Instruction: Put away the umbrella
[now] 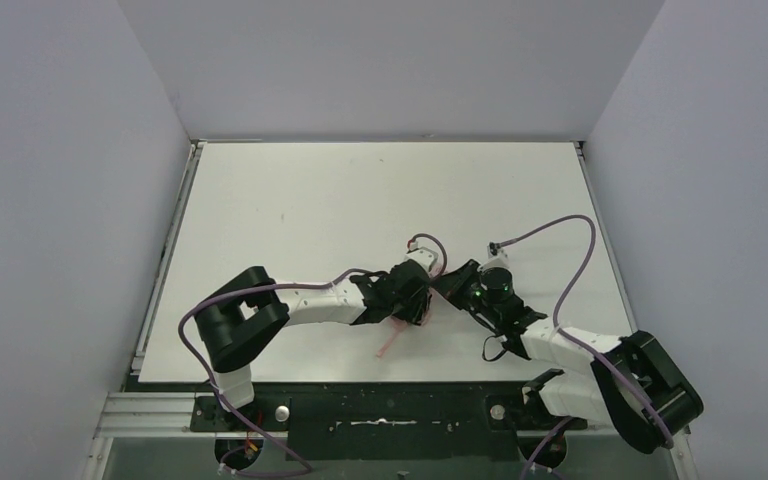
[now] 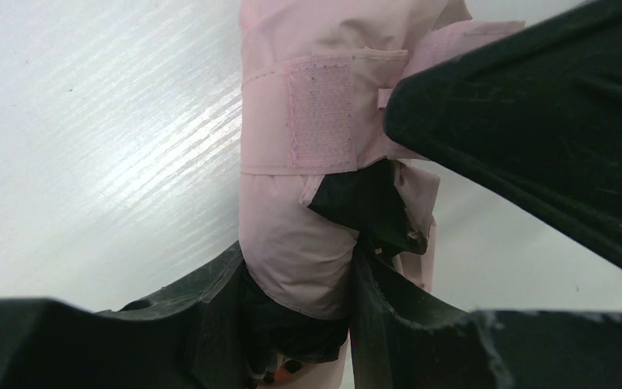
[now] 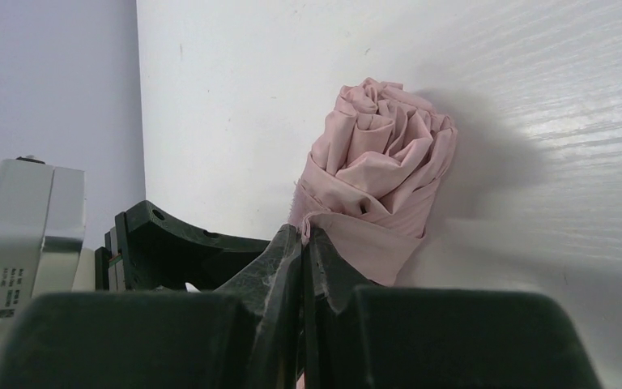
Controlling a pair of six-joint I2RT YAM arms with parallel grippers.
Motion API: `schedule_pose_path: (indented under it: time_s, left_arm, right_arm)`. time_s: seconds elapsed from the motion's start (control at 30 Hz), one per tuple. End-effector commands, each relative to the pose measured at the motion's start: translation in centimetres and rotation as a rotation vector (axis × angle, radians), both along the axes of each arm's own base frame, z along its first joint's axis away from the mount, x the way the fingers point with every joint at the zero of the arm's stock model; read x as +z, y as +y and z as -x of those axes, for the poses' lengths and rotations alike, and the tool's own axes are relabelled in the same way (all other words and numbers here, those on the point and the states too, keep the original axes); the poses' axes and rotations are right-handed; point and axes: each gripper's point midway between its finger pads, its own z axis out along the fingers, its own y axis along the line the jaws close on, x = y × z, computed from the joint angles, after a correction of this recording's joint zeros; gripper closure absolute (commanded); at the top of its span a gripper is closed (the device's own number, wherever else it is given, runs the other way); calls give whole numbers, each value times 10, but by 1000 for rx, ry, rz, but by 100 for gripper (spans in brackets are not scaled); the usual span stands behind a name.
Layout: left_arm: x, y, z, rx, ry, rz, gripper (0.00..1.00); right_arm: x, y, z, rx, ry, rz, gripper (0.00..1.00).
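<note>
Umbrella (image 2: 291,243) pale pink, furled, strap (image 2: 320,113) across.

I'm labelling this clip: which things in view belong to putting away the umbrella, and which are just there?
Job: umbrella; closure strap; left gripper, clamped on the folded umbrella; right gripper, pinching the strap.
Just there: table; purple cables.

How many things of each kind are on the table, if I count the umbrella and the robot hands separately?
Pink umbrella: 1, folded, lying on the white table.
Black robot hands: 2, the left hand and the right hand, both closed on the umbrella.
Total: 3.
</note>
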Motion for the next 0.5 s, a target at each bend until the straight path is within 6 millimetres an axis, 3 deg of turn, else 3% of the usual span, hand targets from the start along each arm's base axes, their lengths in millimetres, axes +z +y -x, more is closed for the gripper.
schedule_pose_path:
  time_s: [0.0, 0.3, 0.47]
  left_arm:
    - [-75, 93, 53, -98, 186, -413, 100]
    - [-75, 82, 62, -182, 183, -399, 100]
    - [-74, 77, 67, -220, 173, -402, 100]
  right_arm:
    - [116, 29, -35, 50, -351, -232, 100]
    - [118, 34, -42, 52, -378, -294, 100]
    - [109, 41, -49, 62, -353, -285, 100]
